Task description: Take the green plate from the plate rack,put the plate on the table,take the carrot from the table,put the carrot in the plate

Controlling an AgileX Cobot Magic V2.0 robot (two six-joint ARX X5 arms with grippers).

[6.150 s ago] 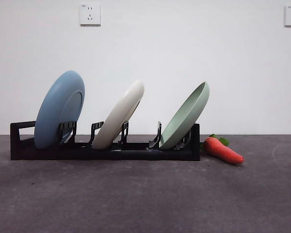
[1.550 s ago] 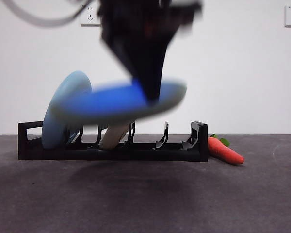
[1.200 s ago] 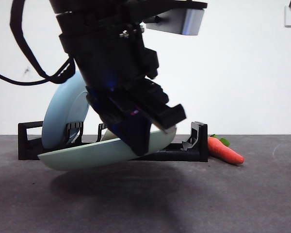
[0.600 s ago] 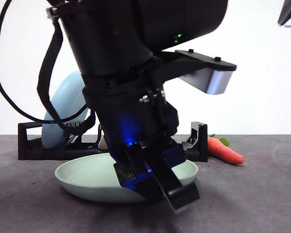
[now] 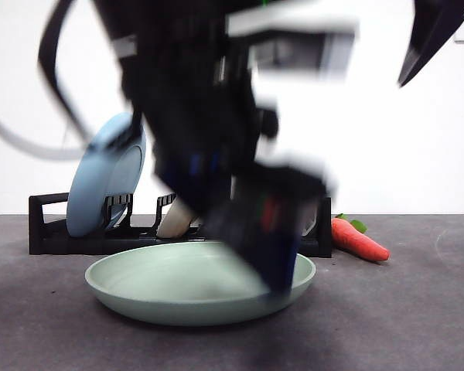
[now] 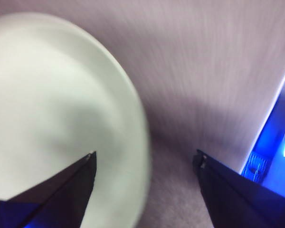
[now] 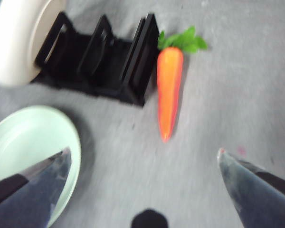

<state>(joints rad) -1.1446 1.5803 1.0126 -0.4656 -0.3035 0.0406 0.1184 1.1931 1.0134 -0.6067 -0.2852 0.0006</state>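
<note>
The green plate (image 5: 178, 294) lies flat on the table (image 5: 402, 325) in front of the plate rack (image 5: 46, 232). My left gripper (image 5: 272, 259) hangs blurred over the plate's right rim. In the left wrist view it (image 6: 145, 190) is open, one jaw above the plate (image 6: 52, 114) and the other above bare table. The carrot (image 5: 358, 240) lies on the table just right of the rack. My right gripper (image 7: 142, 183) is open, high above the carrot (image 7: 169, 90), with the green plate (image 7: 28, 147) off to one side; it shows as a dark tip (image 5: 429, 35) at the top right.
A blue plate (image 5: 104, 185) and a cream-white plate (image 5: 174, 220) stand in the rack's slots. The rack (image 7: 99, 61) and the cream-white plate (image 7: 16, 40) also show in the right wrist view. Wall sockets sit on the white wall behind.
The left gripper carried the green plate out of the rack, set it flat on the table, let go and is rising. The right arm has come further in at the top right.
</note>
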